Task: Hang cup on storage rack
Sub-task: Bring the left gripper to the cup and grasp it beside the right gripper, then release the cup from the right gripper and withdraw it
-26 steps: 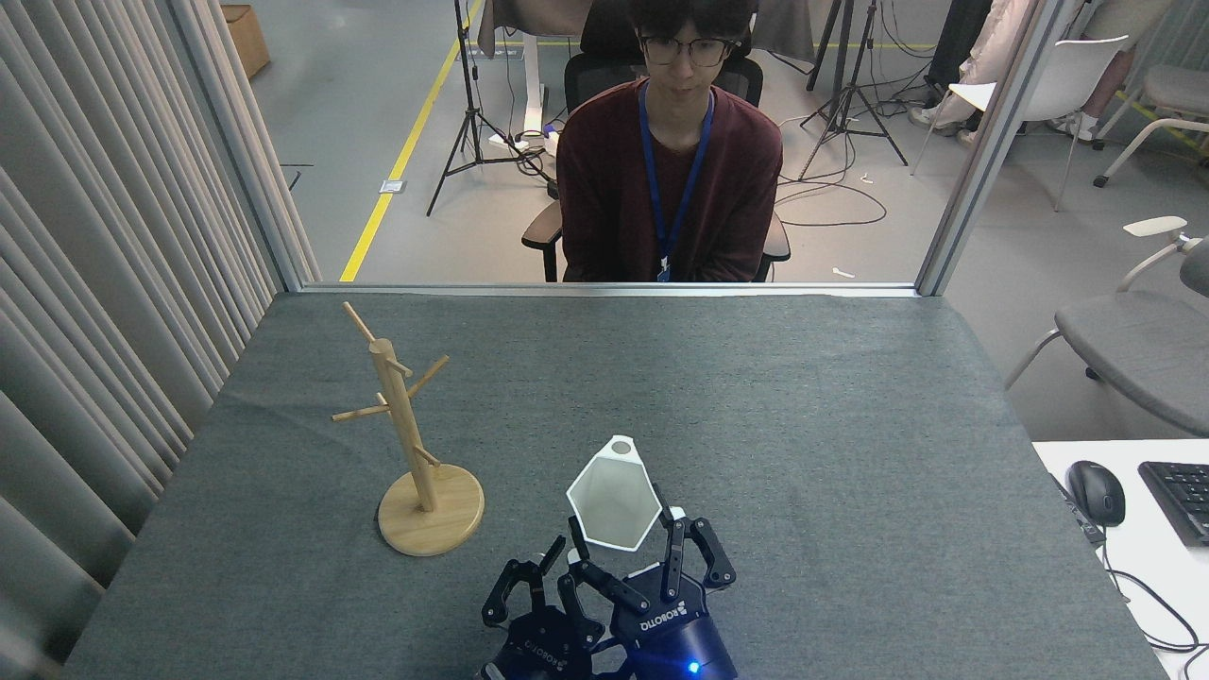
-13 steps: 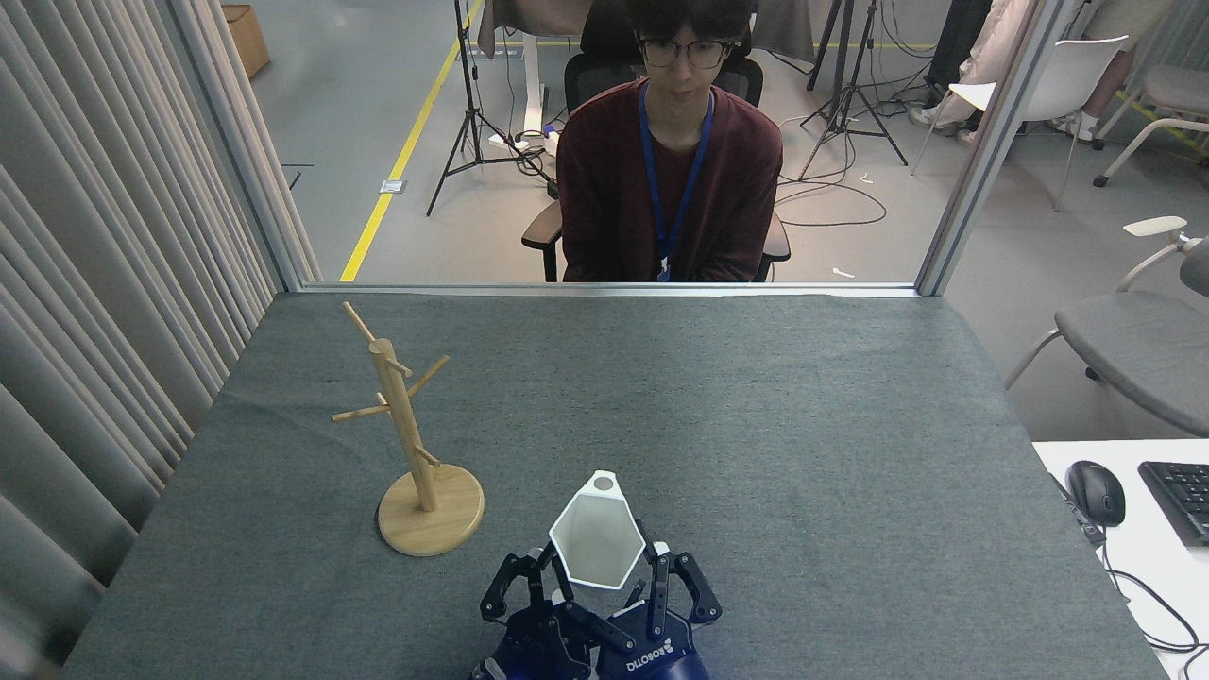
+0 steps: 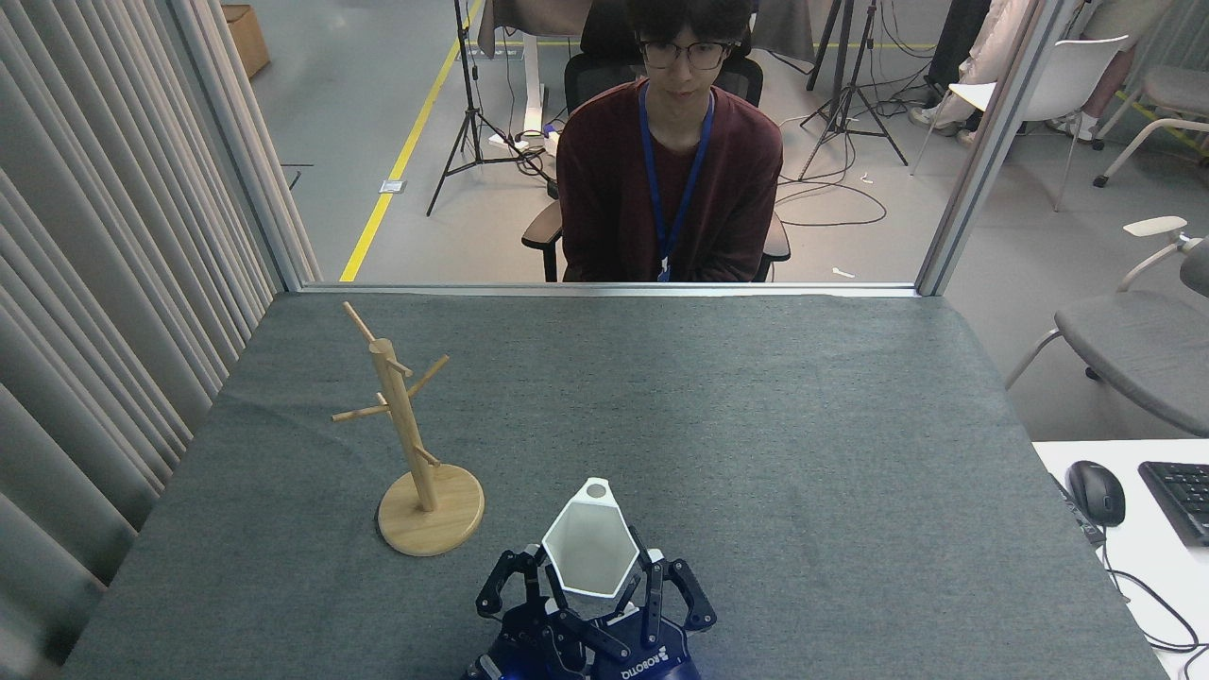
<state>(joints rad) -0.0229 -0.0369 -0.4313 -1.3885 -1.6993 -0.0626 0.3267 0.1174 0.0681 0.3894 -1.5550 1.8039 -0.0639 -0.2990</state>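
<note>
- White and faceted, the cup (image 3: 589, 550) is held low at the near edge of the grey worktop (image 3: 756, 425), its open hexagonal rim turned up toward the camera and its holed tab pointing away.
- Two dark hands are crowded together beneath it; the right hand (image 3: 599, 584) is seen with its fingers (image 3: 651, 593) raised on either side of the cup, closed against its walls.
- The left hand (image 3: 516, 586) is set just beside it, fingers spread and nothing gripped.
- Compared with a second ago, the cup and both hands are found nearer the bottom edge and slightly further left.
- The storage rack (image 3: 408, 444) is unmoved, upright, well left of the cup.
</note>
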